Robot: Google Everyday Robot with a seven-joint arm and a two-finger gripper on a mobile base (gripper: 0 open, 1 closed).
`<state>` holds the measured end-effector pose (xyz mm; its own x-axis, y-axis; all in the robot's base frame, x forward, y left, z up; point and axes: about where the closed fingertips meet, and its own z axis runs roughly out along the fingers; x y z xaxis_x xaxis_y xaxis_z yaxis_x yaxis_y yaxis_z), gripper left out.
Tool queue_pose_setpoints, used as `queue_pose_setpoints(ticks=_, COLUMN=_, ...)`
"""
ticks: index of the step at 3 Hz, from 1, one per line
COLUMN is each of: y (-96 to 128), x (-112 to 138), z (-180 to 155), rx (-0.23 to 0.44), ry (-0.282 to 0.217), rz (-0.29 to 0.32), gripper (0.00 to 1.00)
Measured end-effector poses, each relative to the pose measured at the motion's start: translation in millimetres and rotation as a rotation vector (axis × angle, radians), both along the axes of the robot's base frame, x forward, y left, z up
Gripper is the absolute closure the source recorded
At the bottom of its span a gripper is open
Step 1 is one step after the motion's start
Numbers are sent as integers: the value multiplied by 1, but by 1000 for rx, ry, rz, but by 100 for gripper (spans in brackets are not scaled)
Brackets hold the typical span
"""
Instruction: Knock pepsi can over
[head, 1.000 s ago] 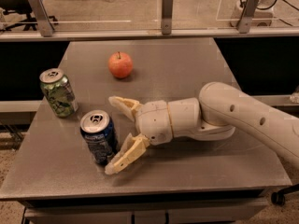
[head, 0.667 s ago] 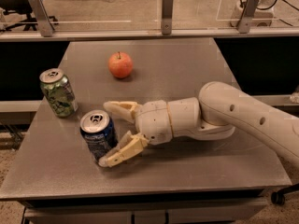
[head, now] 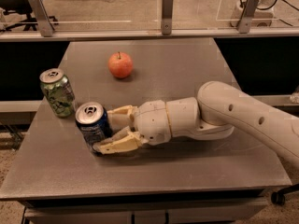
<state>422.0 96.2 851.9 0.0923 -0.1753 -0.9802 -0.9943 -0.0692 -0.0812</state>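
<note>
The pepsi can [head: 92, 127], dark blue with a silver top, stands on the grey table [head: 187, 69] at the front left and is upright. My gripper [head: 104, 130] reaches in from the right, low over the table, with its jaws open. The can sits between the two tan fingers. The near finger [head: 117, 145] lies along the can's base and touches it. The far finger [head: 122, 112] is behind the can's right side, and its tip is hidden by the can.
A green-patterned can [head: 57, 92] stands upright just left of and behind the pepsi can. A red apple [head: 120, 65] sits farther back near the middle. The table's left and front edges are close to the cans. A railing runs behind the table.
My gripper has moved left and its fingers have closed in on the can. The near finger has swung in against the can's base, and the can has slid back and left, still upright.
</note>
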Motion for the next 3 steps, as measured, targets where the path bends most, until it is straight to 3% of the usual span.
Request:
queue_pose_setpoints(ticks=1, y=2, x=-1, z=1, rx=-1, ry=-1, rz=4, gripper=88)
queue_pose_setpoints(ticks=2, y=2, x=4, z=8, rx=-87, ry=16, rz=-40, gripper=100)
queue_pose_setpoints(ticks=3, y=-1, x=15, z=40, rx=-299, ry=-66, rz=-83, gripper=100)
